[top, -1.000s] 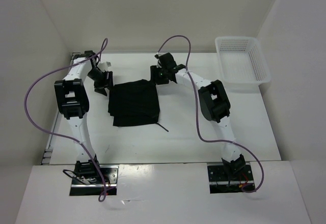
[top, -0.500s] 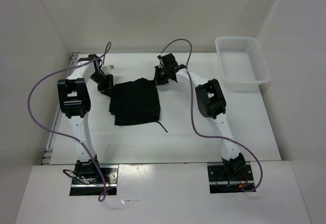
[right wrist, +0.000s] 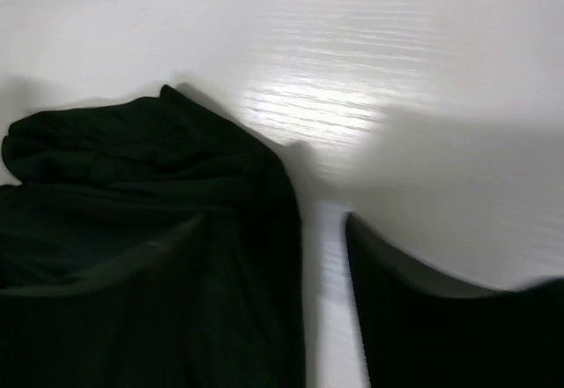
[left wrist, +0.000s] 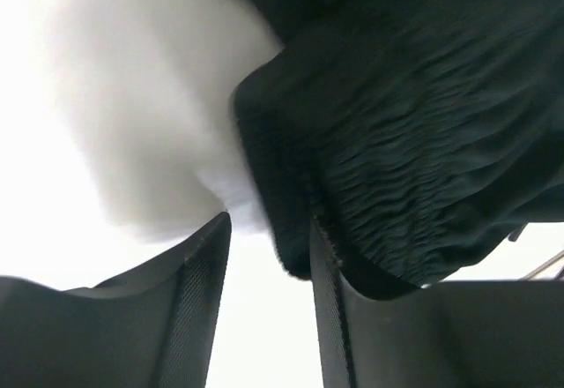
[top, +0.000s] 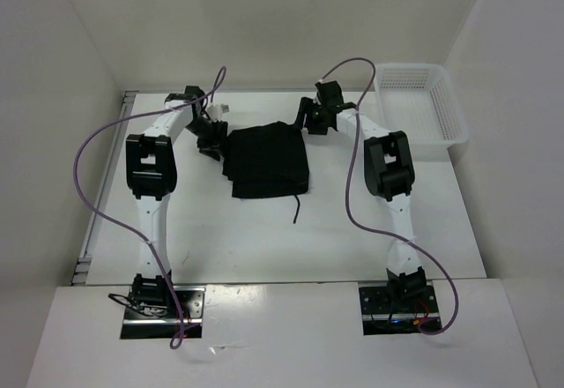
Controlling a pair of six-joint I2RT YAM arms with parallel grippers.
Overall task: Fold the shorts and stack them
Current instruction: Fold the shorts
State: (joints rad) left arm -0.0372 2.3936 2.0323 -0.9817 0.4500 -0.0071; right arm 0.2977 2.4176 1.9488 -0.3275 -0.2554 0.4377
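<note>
Okay, folded shorts [top: 269, 160] lie flat on the surface [top: 397, 220] toward its far side, drawstring [top: 298, 209] trailing near, left hand [left wrist: 267, 256] and right hand [top: 308, 125] both parted at the far corners, nothing clamped, so I'd draw both hands away and leave the shorts lying.

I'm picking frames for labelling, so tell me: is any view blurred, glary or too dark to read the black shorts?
Top external: sharp and evenly lit, but the shorts read as a flat black patch with little fold detail. Left wrist: soft and smeared, the table blown out white, yet the gathered waistband shows. Right wrist: a glare streak on the table, the fabric nearly featureless black.
</note>
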